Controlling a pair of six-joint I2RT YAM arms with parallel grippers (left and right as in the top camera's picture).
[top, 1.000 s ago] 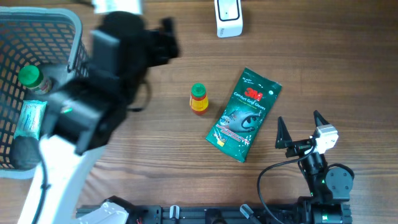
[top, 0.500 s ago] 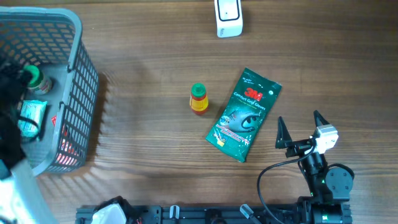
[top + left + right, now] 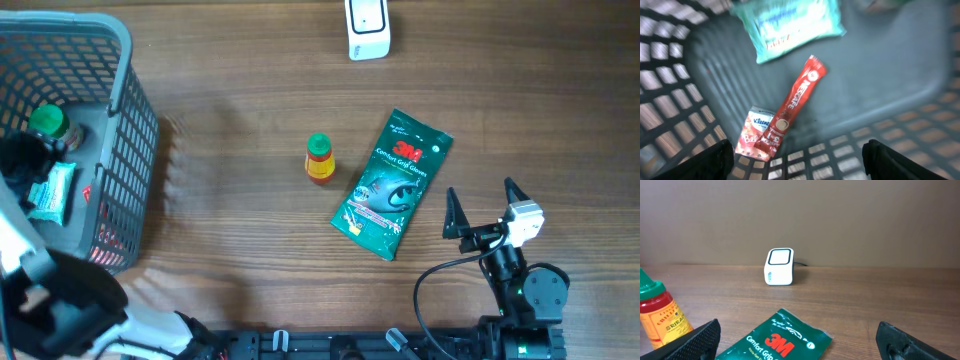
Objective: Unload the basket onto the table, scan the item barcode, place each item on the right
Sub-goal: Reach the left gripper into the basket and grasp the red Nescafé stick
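a green glove pack (image 3: 392, 186) lies on the brown wood table (image 3: 230, 230), near a little red sauce bottle (image 3: 319, 159) standing up.

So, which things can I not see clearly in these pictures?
- Left wrist: teal packet blurred, cut by the top edge; print unreadable.
- Right wrist: Sriracha bottle cut by the left edge, 3M gloves pack by the bottom edge.
- Overhead: no barcode shows on either; print too small.

1. Desk (image 3: 230, 220): brown wood grain.
2. Basket (image 3: 140, 140): grey lattice.
3. Scanner (image 3: 367, 28): white, dark-rimmed window.
4. Glove pack (image 3: 393, 184): green, red logo, white lettering.
5. Sauce bottle (image 3: 319, 160): red, yellow label, green cap.
6. Sachet (image 3: 792, 107): red, white lettering.
7. Wipes pack (image 3: 790, 22): teal and white.
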